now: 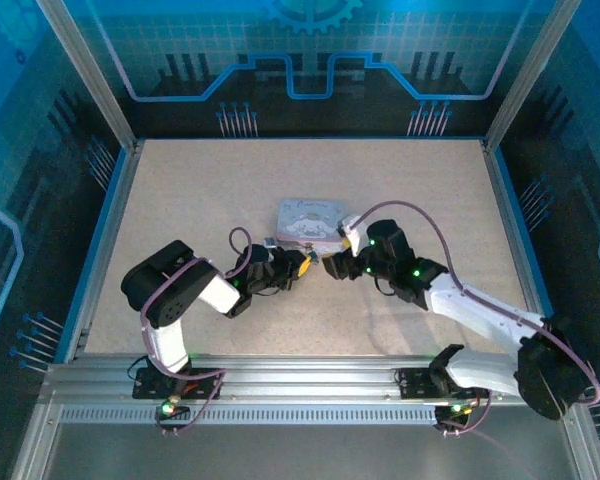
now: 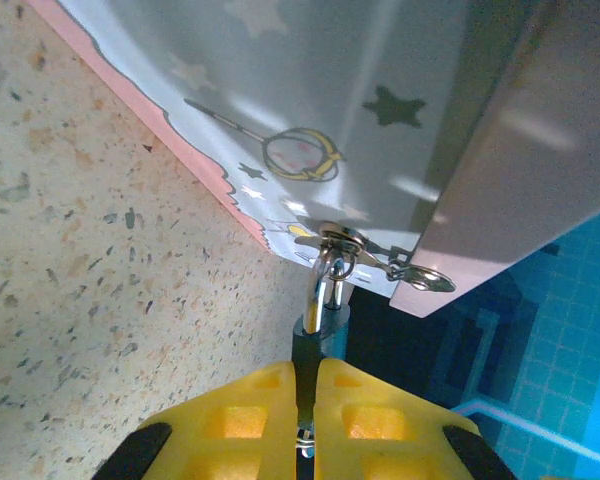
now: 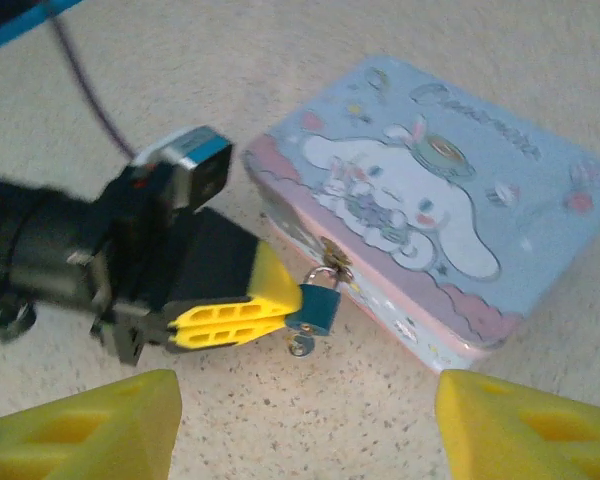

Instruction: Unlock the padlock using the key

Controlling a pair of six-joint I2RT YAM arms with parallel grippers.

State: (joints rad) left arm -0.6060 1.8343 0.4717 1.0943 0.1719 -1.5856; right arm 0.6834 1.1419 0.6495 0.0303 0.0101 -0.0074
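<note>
One grip only: my left fingers (image 3: 280,312) pinch the padlock (image 3: 316,306) on the tin box (image 3: 450,190), right fingers (image 1: 335,265) spread wide, empty.

Left end effector (image 2: 305,378) hides most of padlock (image 2: 320,330).

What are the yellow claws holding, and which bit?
The left claw pinches the small blue-green metal padlock by its body, with the shackle hooked through the pale cartoon tin box's clasp. The right claw is open, holding nothing.
</note>
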